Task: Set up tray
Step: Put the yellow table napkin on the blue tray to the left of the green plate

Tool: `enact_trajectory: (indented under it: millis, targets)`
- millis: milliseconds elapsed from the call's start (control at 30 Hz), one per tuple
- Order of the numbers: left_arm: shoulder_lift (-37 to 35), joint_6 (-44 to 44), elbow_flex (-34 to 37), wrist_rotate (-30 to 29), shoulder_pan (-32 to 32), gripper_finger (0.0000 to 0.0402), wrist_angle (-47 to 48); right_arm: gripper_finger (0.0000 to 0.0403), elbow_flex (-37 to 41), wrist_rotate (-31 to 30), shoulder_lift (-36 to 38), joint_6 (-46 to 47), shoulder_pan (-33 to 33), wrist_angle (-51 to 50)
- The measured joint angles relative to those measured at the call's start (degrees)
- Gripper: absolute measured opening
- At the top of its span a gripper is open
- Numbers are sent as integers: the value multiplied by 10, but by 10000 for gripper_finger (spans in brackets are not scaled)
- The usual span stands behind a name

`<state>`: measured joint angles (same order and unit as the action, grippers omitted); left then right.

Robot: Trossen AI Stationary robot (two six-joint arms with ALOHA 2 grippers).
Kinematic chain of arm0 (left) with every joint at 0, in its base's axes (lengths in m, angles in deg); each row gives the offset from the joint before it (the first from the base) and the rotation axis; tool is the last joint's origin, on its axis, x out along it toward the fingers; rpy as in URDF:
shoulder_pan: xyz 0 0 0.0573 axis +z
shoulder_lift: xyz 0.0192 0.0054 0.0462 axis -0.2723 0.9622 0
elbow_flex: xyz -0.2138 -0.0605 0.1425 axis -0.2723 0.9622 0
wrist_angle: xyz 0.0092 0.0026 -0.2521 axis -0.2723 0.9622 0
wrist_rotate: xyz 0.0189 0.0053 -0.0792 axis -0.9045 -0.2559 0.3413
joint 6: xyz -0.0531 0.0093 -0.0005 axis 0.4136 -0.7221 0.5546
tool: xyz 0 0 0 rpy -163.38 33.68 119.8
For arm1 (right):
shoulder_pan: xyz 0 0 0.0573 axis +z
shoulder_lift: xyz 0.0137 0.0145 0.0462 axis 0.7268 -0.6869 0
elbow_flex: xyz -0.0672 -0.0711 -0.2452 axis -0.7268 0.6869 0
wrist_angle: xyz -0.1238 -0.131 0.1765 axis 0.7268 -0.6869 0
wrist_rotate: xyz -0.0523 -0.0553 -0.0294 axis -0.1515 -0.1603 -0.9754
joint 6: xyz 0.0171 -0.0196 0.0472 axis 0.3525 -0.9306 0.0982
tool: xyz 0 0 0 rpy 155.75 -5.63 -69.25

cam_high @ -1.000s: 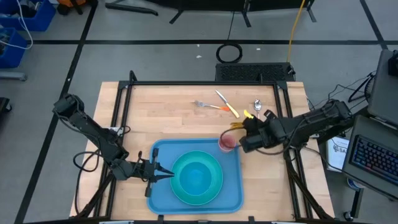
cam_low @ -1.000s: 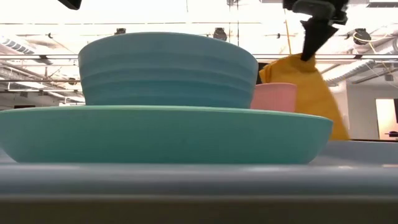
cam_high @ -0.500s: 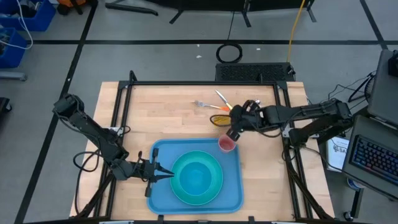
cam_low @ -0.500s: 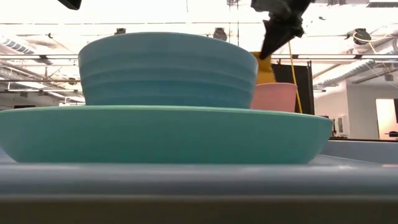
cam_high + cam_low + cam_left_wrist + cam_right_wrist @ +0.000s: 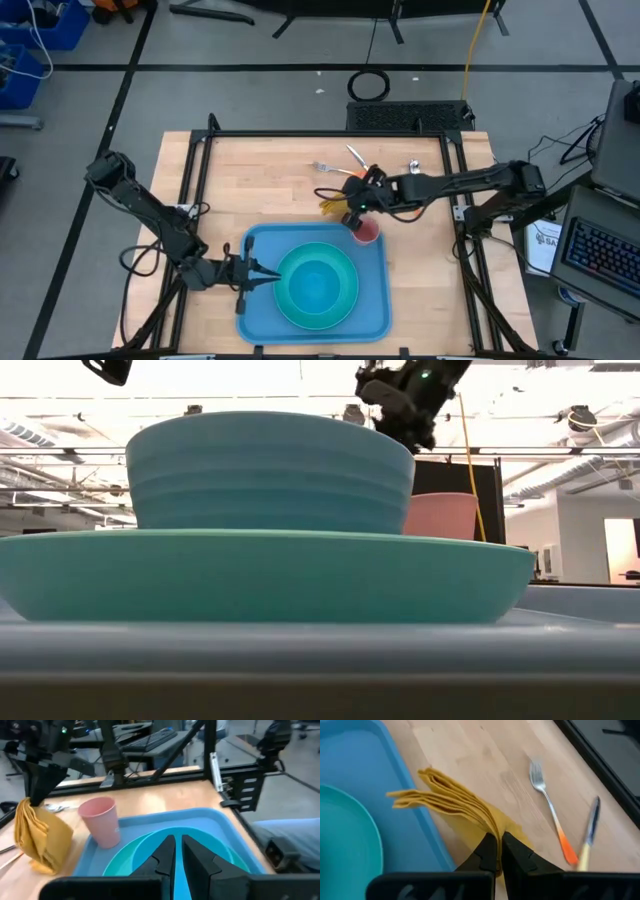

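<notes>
The light-blue tray (image 5: 312, 285) lies on the wooden table (image 5: 260, 180) at its near edge, carrying a round turquoise plate (image 5: 316, 287) with a bowl (image 5: 270, 472) stacked on it and a pink cup (image 5: 366, 231) standing in the tray's far right corner.

The right gripper (image 5: 352, 205) reaches across the table to just beyond the tray's far rim, next to the pink cup. Its fingers are clamped on a yellow-orange napkin (image 5: 460, 805), which hangs in folds from the fingertips over the bare wood beside the tray's edge, outside the tray. In the left wrist view the napkin (image 5: 37, 836) droops just beside the cup (image 5: 101, 821), its lower end meeting the tabletop.

Farther back on the table lie a fork (image 5: 549, 805) with an orange handle and a knife (image 5: 589, 832).

The left gripper (image 5: 262, 279) is held high over the tray's left side, its fingers pinched nearly together and pointing at the plate, holding nothing.
</notes>
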<state>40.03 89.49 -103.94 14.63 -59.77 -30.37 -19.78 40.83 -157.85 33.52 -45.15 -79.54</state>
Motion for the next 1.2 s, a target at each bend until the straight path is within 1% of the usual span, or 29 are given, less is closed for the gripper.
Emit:
enact_trajectory:
  millis: [100, 300, 367, 433, 533, 633, 700, 800, 867, 967, 1200]
  targets:
    - [0, 10, 0, -1, 4, 37, 9, 0, 0, 16, -11, -20, -11, 31]
    - [0, 12, 0, 2, 8, 37, 10, 0, 0, 22, -12, -47, -32, 92]
    - [0, 12, 0, 1, 8, 37, 10, 0, 0, 38, -12, -51, -35, 115]
    - [0, 12, 0, -9, 10, 37, 10, 0, 0, 51, -12, -52, -34, 137]
    - [0, 12, 0, -32, 17, 37, 15, 0, 0, 51, -19, -55, -32, 158]
    - [0, 13, 0, -35, 23, 37, 27, 0, 0, 52, -33, -54, -31, 167]
    - [0, 15, 0, -43, 28, 37, 49, 0, 0, 65, -49, -53, -30, 191]
    - [0, 55, 0, -88, 38, 37, 84, 0, 0, 81, -77, -55, -27, 221]
    - [0, 76, 0, -102, 45, 37, 107, 0, 0, 88, -92, -55, -27, 241]
    - [0, 105, 0, -113, 60, 37, 126, 0, -1, 110, -111, -54, -28, 271]
    - [0, 180, 0, -113, 96, 37, 191, 0, -2, 110, -121, -56, -27, 302]
